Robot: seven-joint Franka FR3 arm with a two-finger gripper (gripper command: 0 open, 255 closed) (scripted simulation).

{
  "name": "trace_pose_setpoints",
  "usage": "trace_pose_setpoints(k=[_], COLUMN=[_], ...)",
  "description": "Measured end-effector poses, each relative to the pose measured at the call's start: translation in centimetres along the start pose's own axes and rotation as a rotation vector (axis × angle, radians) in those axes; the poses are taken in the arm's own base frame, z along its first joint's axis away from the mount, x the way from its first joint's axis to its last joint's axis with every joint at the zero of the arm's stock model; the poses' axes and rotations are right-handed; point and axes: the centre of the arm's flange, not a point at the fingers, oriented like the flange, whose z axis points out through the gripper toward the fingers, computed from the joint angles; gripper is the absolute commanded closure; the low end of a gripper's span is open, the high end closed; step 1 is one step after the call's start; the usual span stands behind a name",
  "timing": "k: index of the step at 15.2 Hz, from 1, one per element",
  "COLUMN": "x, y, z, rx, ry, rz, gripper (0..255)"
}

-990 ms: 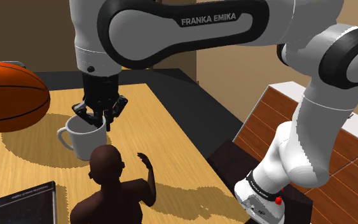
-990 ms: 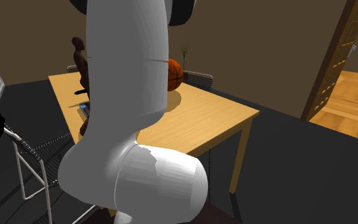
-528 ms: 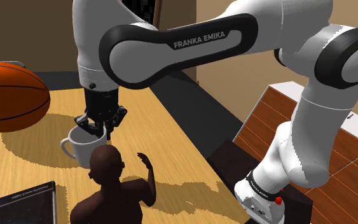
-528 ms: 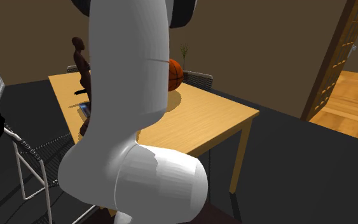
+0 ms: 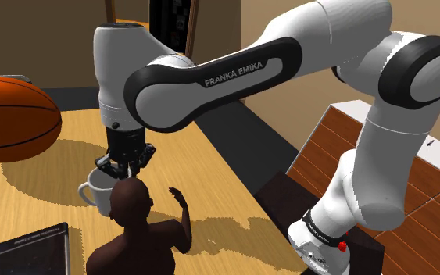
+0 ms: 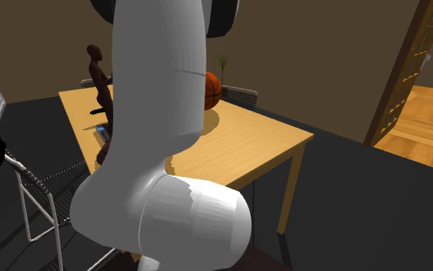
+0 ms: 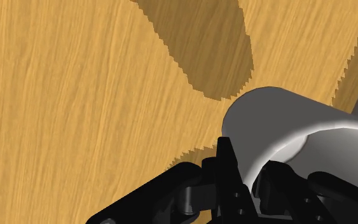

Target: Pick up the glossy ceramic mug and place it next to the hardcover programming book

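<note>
Clamped on the rim of the white mug [image 5: 97,190], the hand [image 5: 122,166] is carrying it nearer, closing on the dark book [image 5: 23,248].

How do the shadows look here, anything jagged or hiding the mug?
Shoulder view: saw-toothed shadow edges on the wooden table; the dark figurine's head covers part of the white mug. Second exterior view: the white arm blocks much of the table. Wrist view: a jagged dark shadow beside the mug.
</note>
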Motion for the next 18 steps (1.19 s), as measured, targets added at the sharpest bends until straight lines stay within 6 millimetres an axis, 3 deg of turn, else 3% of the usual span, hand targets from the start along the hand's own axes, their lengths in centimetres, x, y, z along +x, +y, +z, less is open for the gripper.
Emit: trace_pose_setpoints(k=[6,12,13,18], x=[0.3,0.3,0.3,0.3], y=[0.1,0.2,0.2,0.2], z=[3.2,3.7,3.7,3.6], rx=[0.0,0.0,0.0,0.001], ry=[0.0,0.0,0.0,0.001], rz=[0.0,0.0,0.0,0.0], gripper=[255,255,0,0])
